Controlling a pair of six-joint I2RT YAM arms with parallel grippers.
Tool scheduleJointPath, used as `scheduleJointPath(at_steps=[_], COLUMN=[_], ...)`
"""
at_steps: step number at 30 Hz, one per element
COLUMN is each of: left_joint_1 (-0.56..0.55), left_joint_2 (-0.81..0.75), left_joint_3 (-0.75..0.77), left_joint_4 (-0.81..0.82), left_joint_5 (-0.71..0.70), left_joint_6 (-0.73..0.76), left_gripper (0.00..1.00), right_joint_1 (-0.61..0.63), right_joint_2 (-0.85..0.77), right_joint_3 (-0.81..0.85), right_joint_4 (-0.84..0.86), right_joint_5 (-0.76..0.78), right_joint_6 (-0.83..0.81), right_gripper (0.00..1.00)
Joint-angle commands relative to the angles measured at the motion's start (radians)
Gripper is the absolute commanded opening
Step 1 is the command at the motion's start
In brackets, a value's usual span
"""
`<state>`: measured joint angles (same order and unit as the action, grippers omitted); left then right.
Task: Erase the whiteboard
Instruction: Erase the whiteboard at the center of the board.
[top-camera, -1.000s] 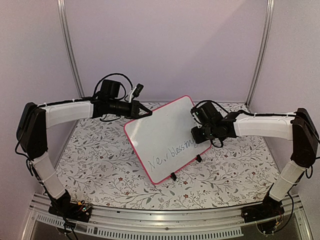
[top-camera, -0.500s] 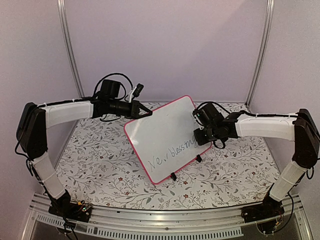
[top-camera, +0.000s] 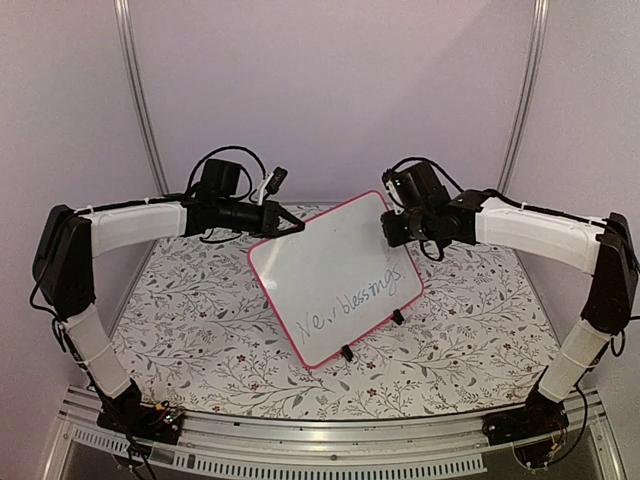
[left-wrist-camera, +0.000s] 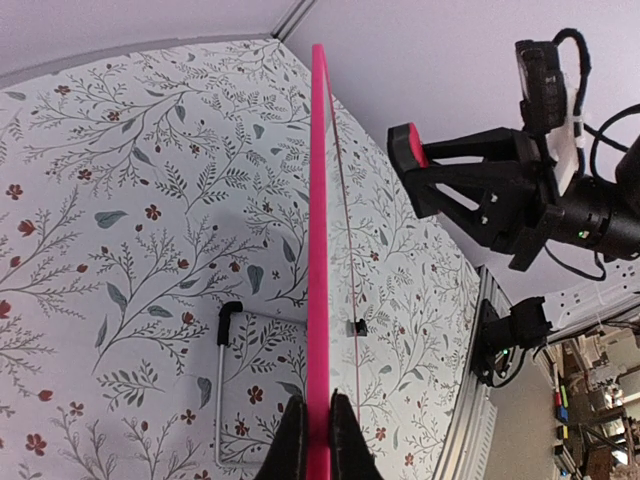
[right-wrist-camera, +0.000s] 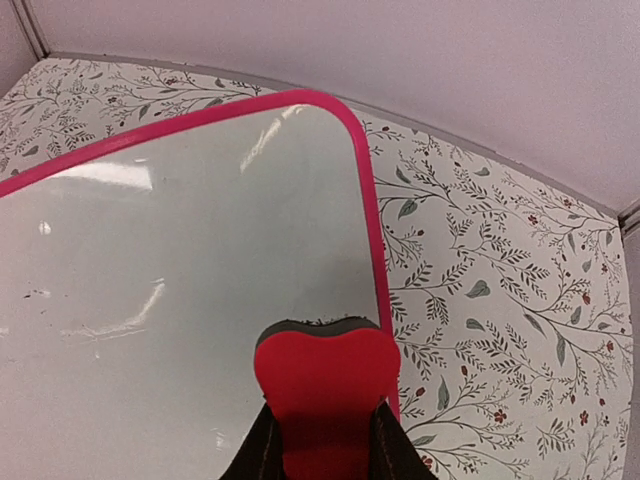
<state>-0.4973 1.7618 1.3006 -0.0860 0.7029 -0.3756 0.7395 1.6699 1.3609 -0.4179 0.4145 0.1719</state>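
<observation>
**Zero words erased yet**

Right arm (top-camera: 530, 235) has swung up from the text end to the whiteboard (top-camera: 335, 275) far corner. The writing (top-camera: 350, 305) is now fully exposed and still legible. Right jaws, narrowly open, pinch the red eraser (right-wrist-camera: 325, 375). Left jaws are clamped tight on the board's rim, propping it tilted on the bench (top-camera: 200, 310). No containers in view.

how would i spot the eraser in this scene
On the flower-patterned table stands a tilted whiteboard with a pink rim. By its far right corner the right gripper pinches the eraser: a small red block with a dark edge, the only solid red thing there.
</observation>
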Motion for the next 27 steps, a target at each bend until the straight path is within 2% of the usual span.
scheduleJointPath(at_steps=[1,10,27], left_joint_1=[-0.021,-0.020,-0.020], left_joint_2=[-0.002,-0.004,-0.001], left_joint_3=[-0.001,-0.001,-0.001], left_joint_4=[-0.007,-0.007,-0.006], left_joint_5=[-0.024,-0.023,-0.023], left_joint_6=[0.045,0.045,0.043], left_gripper=[0.00,0.00,0.00], right_joint_1=[-0.007,-0.035,-0.035], right_joint_2=[0.062,0.130,0.083], right_joint_3=[0.077,0.091,-0.084], right_joint_4=[0.008,0.011,0.040], right_joint_5=[0.018,-0.003,-0.081], right_joint_6=[-0.028,-0.024,0.020], right_gripper=[0.00,0.00,0.00])
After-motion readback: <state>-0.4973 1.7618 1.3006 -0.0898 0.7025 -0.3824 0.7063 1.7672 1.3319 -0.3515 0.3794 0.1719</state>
